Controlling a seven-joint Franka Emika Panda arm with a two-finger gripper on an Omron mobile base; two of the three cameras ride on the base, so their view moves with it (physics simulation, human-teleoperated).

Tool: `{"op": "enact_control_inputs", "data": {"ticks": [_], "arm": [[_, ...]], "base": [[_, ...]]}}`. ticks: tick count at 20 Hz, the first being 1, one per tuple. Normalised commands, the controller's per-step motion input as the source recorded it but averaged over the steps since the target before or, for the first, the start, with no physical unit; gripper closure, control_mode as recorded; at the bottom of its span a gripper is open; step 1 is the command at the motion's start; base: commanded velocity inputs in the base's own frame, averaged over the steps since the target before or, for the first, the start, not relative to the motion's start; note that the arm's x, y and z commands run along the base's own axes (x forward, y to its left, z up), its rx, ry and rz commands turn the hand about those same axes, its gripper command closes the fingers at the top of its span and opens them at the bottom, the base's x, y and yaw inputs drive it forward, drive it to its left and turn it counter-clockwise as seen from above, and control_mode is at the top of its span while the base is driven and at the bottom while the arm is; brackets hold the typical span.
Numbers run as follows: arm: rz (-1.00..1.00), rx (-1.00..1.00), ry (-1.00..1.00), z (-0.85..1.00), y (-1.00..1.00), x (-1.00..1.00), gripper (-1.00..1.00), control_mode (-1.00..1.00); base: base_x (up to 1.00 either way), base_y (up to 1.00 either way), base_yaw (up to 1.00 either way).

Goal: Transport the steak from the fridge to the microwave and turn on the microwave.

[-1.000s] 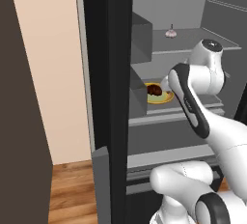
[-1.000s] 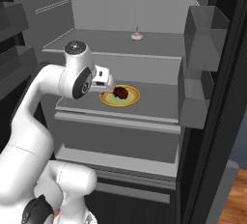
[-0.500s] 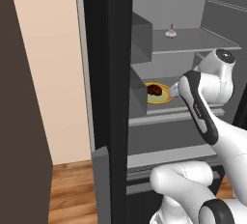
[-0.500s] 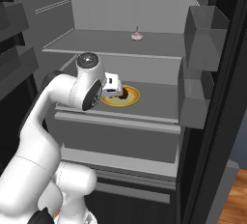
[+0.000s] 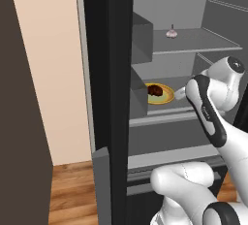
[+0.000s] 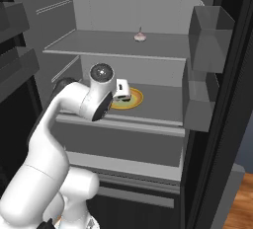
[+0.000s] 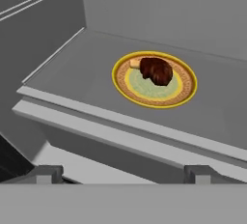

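White arm reaching into fridge [image 6: 207,124], pincer [image 7: 123,172] spread wide, short of steak [image 7: 157,71] on plate [image 7: 185,90]

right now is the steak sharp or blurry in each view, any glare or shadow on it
Hand view: the steak is soft-edged but clear on its yellow-rimmed plate, lit flat, with no glare or cast shadow. Left base view: it is a small dark blob, evenly lit. Right base view: the claw covers it.
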Motion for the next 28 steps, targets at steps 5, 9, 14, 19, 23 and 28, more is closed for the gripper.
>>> {"op": "enact_control_inputs", "data": {"ticks": [5, 9, 14, 19, 23, 28], "arm": [[0.0, 0.05, 0.0, 0.0, 0.0, 0.31, -1.0, -1.0], [0.0, 0.01, 0.0, 0.0, 0.0, 0.31, -1.0, -1.0], [0.0, 0.0, 0.0, 0.0, 0.0, 0.26, -1.0, -1.0], [0.0, 0.0, 0.0, 0.0, 0.0, 0.3, -1.0, -1.0], [0.01, 0.0, 0.0, -0.07, 0.0, 0.28, -1.0, -1.0], [0.02, 0.0, 0.0, -0.22, 0.0, 0.27, -1.0, -1.0]], "base": [[0.0, 0.0, 0.0], [0.0, 0.0, 0.0], [0.0, 0.0, 0.0], [0.0, 0.0, 0.0], [0.0, 0.0, 0.0], [0.0, 0.0, 0.0]]}}
